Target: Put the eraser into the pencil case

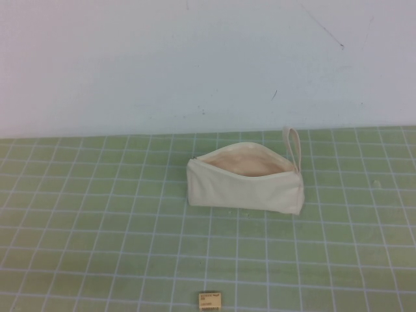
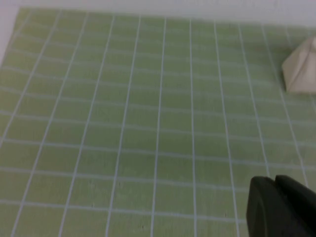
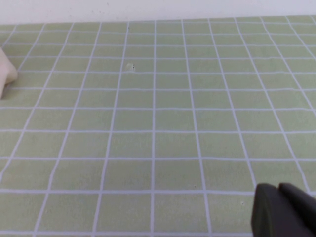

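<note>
Neither arm reaches into the raised camera's view, so the grippers can only be found in their own wrist cameras. The left gripper [image 2: 281,207] shows as a dark, rounded piece of black housing poking into one corner of its picture, hanging above the green mat [image 2: 148,123] with nothing under it but bare squares; whether it is open or closed I cannot tell, and nothing is seen held in it. The right gripper [image 3: 284,210] shows in the same way, a dark lump in the corner of its picture over bare mat, and its state is just as unclear.

From the left wrist camera, a pale folded corner of the pencil case [image 2: 301,69] peeks in at the edge of the picture, well apart from the gripper. The right wrist camera catches only a small cream sliver of the pouch at its left edge.

From the raised camera, the pencil case [image 1: 246,182] stands on the mat [image 1: 97,214] roughly in the middle of the table, a little toward the robot's right. Its zip is open, the mouth gapes upward and shows a peach lining, and a loop strap [image 1: 292,146] sticks up at its right end. The eraser [image 1: 210,299] lies on the mat at the near edge, well apart from the pouch and slightly to the left of its middle, a small tan block with dark print on top. A white wall [image 1: 195,58] rises behind the mat.
</note>
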Motion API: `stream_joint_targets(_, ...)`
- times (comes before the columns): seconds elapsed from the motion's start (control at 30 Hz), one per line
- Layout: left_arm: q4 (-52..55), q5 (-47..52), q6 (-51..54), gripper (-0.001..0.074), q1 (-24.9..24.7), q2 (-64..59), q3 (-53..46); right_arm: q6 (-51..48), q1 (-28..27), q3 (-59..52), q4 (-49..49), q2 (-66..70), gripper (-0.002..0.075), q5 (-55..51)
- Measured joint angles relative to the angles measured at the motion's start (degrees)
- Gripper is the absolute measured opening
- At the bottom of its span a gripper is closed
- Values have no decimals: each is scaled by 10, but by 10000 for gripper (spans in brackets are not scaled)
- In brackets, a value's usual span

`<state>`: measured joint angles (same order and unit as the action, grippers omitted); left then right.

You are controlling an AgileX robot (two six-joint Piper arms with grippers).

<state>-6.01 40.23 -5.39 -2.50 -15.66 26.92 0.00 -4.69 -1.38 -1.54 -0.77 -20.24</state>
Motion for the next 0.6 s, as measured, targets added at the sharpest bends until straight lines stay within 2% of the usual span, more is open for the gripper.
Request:
stream_joint_targets(0.1,-4,57,16,-1,0,-83,51,0,0,0,0,0,-1,0)
stream_joint_targets(0.3,-49,31,42,-1,0,-217,70,0,0,0,0,0,-1,0)
stream_joint_targets(0.4,-159,38,140,-1,1,-302,90,0,0,0,0,0,-1,0)
stream_joint_targets(0.43,-238,40,219,-1,-2,-360,105,0,0,0,0,0,-1,0)
stream_joint_targets(0.47,-274,39,256,-1,-8,-389,115,0,0,0,0,0,-1,0)
stream_joint_targets(0.6,-306,33,295,-1,-56,-489,166,0,0,0,0,0,-1,0)
